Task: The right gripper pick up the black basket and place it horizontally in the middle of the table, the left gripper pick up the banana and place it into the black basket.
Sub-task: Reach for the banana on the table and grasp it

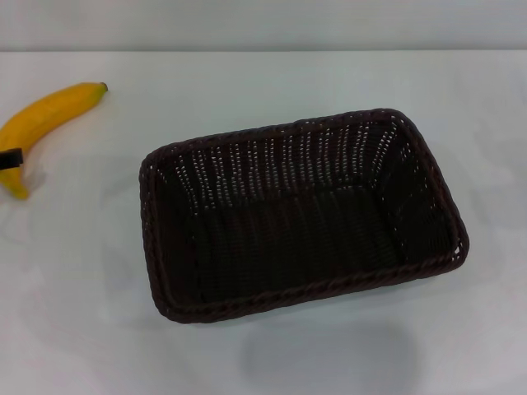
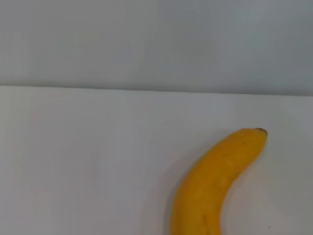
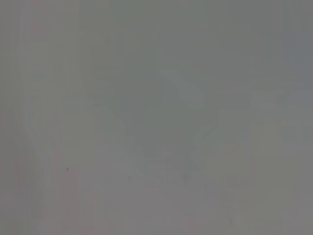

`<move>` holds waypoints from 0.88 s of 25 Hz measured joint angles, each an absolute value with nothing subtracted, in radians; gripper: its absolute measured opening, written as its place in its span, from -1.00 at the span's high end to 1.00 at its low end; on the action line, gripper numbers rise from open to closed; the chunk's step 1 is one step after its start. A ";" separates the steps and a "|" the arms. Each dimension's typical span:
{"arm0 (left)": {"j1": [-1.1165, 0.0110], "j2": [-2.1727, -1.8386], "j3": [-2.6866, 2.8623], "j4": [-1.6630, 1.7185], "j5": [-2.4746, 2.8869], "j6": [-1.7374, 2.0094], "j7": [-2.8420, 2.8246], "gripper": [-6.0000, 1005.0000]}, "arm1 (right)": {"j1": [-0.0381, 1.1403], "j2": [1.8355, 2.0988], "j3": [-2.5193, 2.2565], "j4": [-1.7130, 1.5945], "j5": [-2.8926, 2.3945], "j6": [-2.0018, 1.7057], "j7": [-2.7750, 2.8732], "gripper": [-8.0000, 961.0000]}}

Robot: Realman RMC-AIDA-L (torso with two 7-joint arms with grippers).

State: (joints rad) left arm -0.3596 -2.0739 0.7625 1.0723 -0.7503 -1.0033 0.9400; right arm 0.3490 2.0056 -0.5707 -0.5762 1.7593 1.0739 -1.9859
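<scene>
Two things lie on the white table (image 1: pixel 74 329): the black basket (image 1: pixel 300 214) sits near the middle with its long side roughly across the head view, slightly skewed, open side up and with nothing inside, and the banana (image 1: pixel 48 123) lies well apart from it at the far left, curving from a dark tip at the back down to its stem end near the left edge. By the look of it the basket half of the job is done, and fetching the banana is the step in hand. The left tool (image 1: pixel 10 158) shows only as a small black piece at the left edge, lying over the lower part of the banana; whether its fingers are apart, together or clamped on the fruit I cannot tell. The left wrist view looks along the banana (image 2: pixel 215 181) toward its tip and shows no fingers. The right tool is out of sight, and its wrist view shows only a plain grey surface. I judge the banana light, fairly firm yet easily bruised, with a smooth skin that could roll or slip in a pinch; a hold across the thick middle, square to its curve, seems safest. The woven basket looks stiff and light, with walls that should keep the fruit in.
</scene>
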 joint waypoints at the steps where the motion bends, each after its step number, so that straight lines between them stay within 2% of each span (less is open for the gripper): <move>1: -0.357 -2.074 0.762 1.072 -0.753 -1.000 0.940 -0.78 | 0.349 2.006 -0.571 -0.578 1.762 1.074 -1.984 -0.30; 11: -0.353 -2.074 0.689 1.023 -0.752 -0.962 0.987 -0.78 | 0.371 2.005 -0.570 -0.577 1.766 1.066 -1.972 -0.30; 22: -0.404 -2.074 0.694 0.934 -0.770 -0.876 1.067 -0.77 | 0.389 2.009 -0.571 -0.569 1.761 1.041 -1.972 -0.30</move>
State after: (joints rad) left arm -0.4040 -2.0739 0.6938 0.9340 -0.7696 -0.8758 1.0672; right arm 0.3894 2.0095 -0.5707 -0.5694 1.7611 1.0407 -1.9721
